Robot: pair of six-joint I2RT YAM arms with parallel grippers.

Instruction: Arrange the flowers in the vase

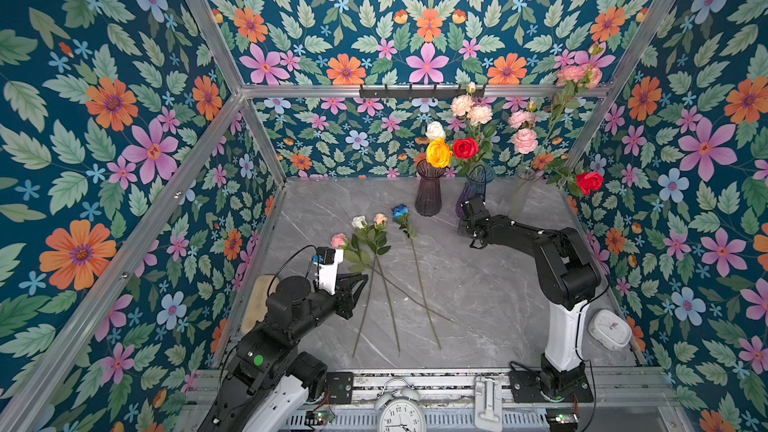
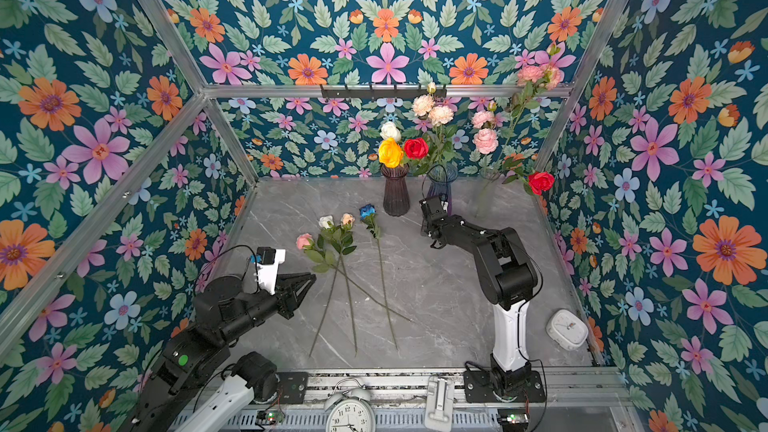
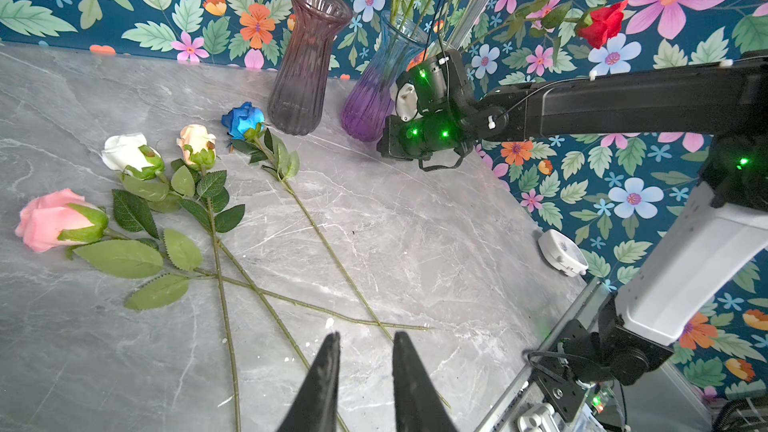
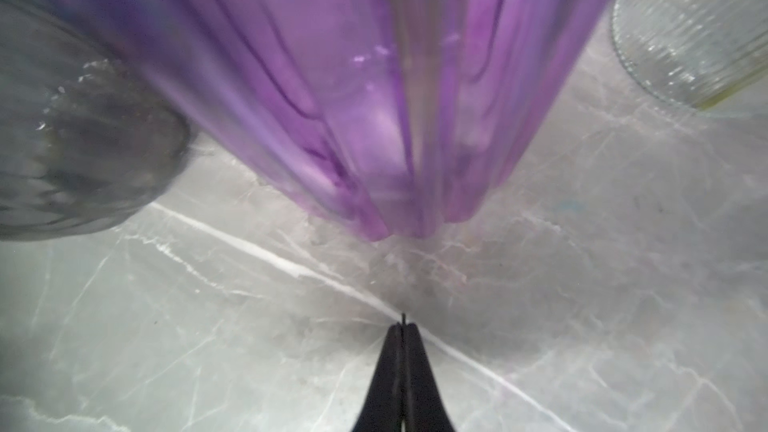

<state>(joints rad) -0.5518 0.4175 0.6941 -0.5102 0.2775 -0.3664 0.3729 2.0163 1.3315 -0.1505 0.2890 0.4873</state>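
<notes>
A grey marble table (image 1: 478, 284) fills the floor of the booth. The left arm (image 1: 291, 309) reaches in from the front left corner, and the right arm (image 1: 557, 259) stretches from the front right toward the back wall. Three vases stand in a row at the back: a smoky purple vase (image 1: 428, 197), a blue-and-purple vase (image 3: 370, 105) beside it, and a clear vase (image 1: 521, 193) further right. A bunch rises from the blue-and-purple vase, with peach ruffled blooms (image 1: 469, 110) on top and a red rose (image 1: 465, 148) and a yellow rose (image 1: 439, 152) lower; the yellow head hangs in front of the smoky vase's rim. Pink ruffled blooms (image 1: 524, 141) stand above the clear vase, and a second red rose (image 1: 589, 182) leans out toward the right wall. Four flowers lie flat on the table in front of the vases with their stems crossing: a pink rose (image 3: 54, 218), a white rose (image 3: 124, 153), a peach rose (image 3: 195, 141) and a blue rose (image 3: 243, 118) nearest the smoky vase. The left gripper (image 3: 365, 336) hovers above the stem ends with its jaws apart and nothing between them. The right gripper (image 4: 402, 326) sits low on the table just before the foot of the blue-and-purple vase, jaws pressed together. A small white clock (image 1: 609, 328) lies by the right wall, and an alarm clock (image 1: 401, 413) stands at the front edge.
</notes>
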